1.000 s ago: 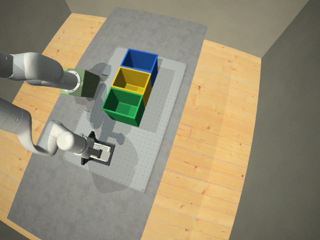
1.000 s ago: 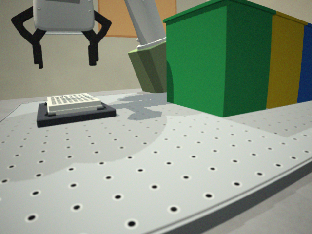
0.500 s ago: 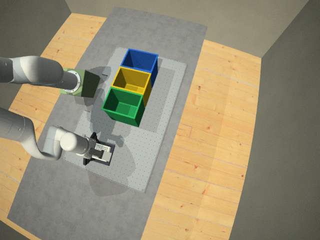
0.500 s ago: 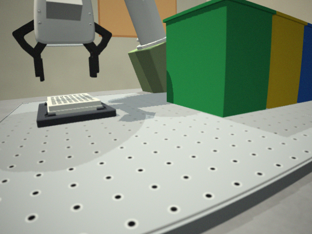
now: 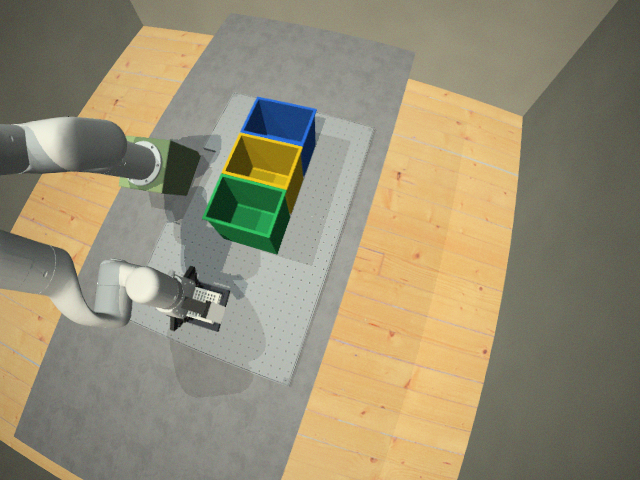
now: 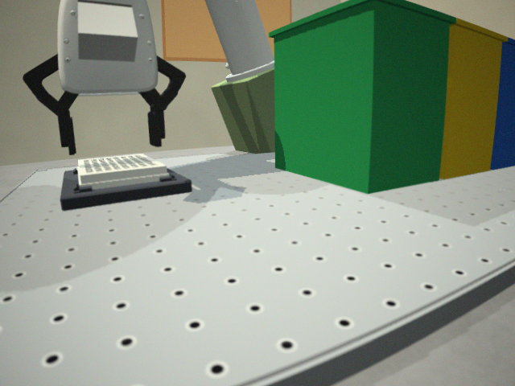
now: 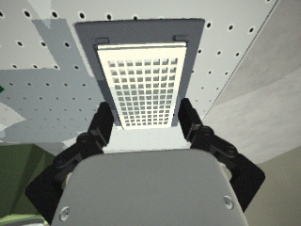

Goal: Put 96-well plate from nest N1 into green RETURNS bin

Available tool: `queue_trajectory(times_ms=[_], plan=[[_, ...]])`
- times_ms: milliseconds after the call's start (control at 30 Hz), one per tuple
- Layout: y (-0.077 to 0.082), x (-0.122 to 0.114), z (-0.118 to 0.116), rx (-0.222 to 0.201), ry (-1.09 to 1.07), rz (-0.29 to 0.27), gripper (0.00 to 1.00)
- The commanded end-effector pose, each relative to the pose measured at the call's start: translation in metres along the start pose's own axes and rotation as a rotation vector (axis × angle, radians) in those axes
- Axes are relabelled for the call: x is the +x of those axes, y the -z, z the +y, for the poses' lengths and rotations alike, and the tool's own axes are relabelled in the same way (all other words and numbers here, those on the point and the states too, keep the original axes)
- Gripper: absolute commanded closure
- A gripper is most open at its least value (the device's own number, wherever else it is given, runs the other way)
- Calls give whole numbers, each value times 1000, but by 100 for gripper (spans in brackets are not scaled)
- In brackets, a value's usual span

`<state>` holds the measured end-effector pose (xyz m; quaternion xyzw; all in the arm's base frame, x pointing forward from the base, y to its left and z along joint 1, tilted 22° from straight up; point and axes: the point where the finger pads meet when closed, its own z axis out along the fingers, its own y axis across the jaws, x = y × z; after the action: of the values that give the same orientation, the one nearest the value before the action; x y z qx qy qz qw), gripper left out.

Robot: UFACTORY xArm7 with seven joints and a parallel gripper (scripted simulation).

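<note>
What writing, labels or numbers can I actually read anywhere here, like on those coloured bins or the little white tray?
None can be read.
Green bin, yellow bin, blue bin: no sign shows on the walls in view.
White well plate and its dark nest: no lettering shows.
Gripper: no brand mark visible.
</note>
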<state>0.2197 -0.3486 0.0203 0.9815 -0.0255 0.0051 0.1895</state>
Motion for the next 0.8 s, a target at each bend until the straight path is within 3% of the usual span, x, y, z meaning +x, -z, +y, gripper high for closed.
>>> queue_trajectory(times_ms=[0,767], plan=[[1,1,1,-4,0,3,0],[-10,1,1,-4,0,3,0]])
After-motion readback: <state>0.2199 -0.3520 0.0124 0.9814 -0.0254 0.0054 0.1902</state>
